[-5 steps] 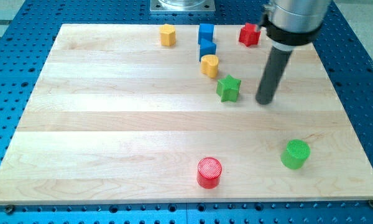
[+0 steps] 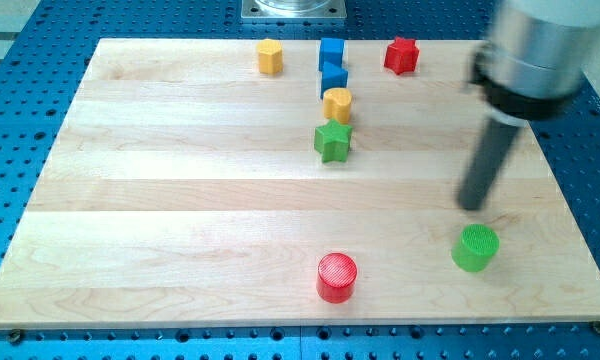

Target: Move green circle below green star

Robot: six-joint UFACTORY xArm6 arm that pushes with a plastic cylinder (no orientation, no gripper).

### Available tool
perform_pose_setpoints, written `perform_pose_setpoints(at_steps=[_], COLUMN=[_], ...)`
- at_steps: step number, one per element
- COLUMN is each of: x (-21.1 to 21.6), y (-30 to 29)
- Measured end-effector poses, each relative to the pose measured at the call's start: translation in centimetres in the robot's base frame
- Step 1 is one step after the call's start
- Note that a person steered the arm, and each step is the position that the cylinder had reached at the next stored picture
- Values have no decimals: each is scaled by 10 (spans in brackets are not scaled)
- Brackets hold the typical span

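Camera view, looking down on a pale wooden board [image 2: 180,200] set on a blue perforated table [image 2: 20,30]: my tip [image 2: 472,206] rests on the wood toward the view's right, just above the green circle [image 2: 475,247] and close to it, though a thin strip of board shows between them. The arm carries a plain dark rod [image 2: 488,160] and has no jaws to open or close. The green circle stands near the board's lower right. The green star [image 2: 333,141] lies well apart from it, up and to the view's left, near the board's middle top. Directly above the star, and touching or almost touching it, sits a yellow block [image 2: 337,104] with a rounded outline. Above that come two blue blocks, the lower blue block [image 2: 334,78] and the upper blue block [image 2: 331,51], stacked in a short column toward the view's top edge. A red star [image 2: 401,55] lies to the right of that column, and a yellow hexagon [image 2: 270,56] to its left. A red circle [image 2: 337,277] stands alone near the bottom edge, to the left of the green circle and almost straight below the green star.
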State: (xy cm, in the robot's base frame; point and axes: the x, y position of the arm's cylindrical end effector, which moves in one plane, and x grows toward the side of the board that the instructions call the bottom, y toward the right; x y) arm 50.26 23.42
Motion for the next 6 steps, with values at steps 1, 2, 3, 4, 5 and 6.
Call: perform_pose_setpoints(at_steps=[1,2,3,4,5,6], x=[65,70,25,2,45,25], y=[12,-46,-86,-122,-93,-134])
